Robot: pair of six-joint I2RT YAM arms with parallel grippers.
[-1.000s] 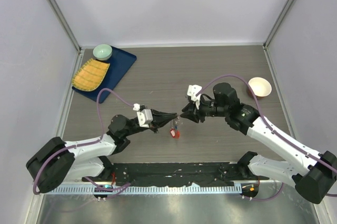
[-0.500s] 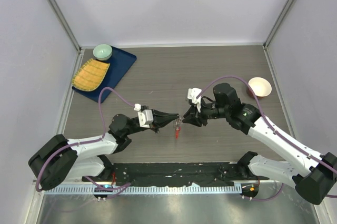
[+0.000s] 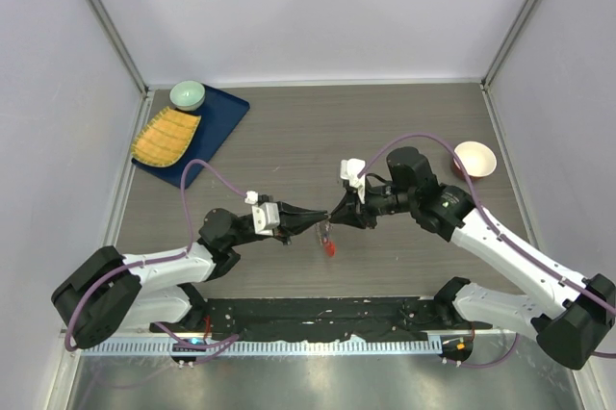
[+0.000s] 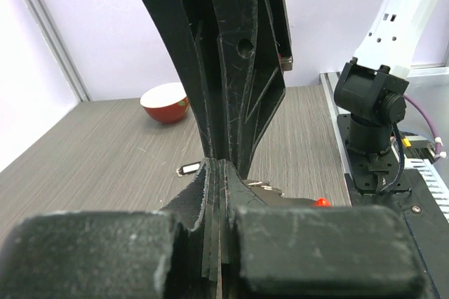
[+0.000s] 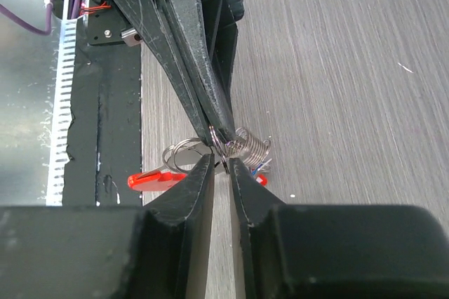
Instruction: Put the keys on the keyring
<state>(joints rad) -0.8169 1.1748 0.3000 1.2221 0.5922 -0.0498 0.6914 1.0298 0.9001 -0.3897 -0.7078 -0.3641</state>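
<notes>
Since the earlier frame the right gripper (image 3: 336, 217) has closed in on the left gripper (image 3: 318, 218), its jaws narrowing.

Left gripper: pressed together, pinching the keyring (image 5: 242, 146), which hangs above the counter (image 3: 385, 121) at centre frame of the overhead view.

Right gripper: a thin gap astride the ring's wire; whether it clamps, cannot tell.

A red piece (image 5: 156, 180) dangles below; key or tag undetermined.

Risk: opposing pulls could twist the keyring out of the left pinch and drop it.

No brands or writing legible.
</notes>
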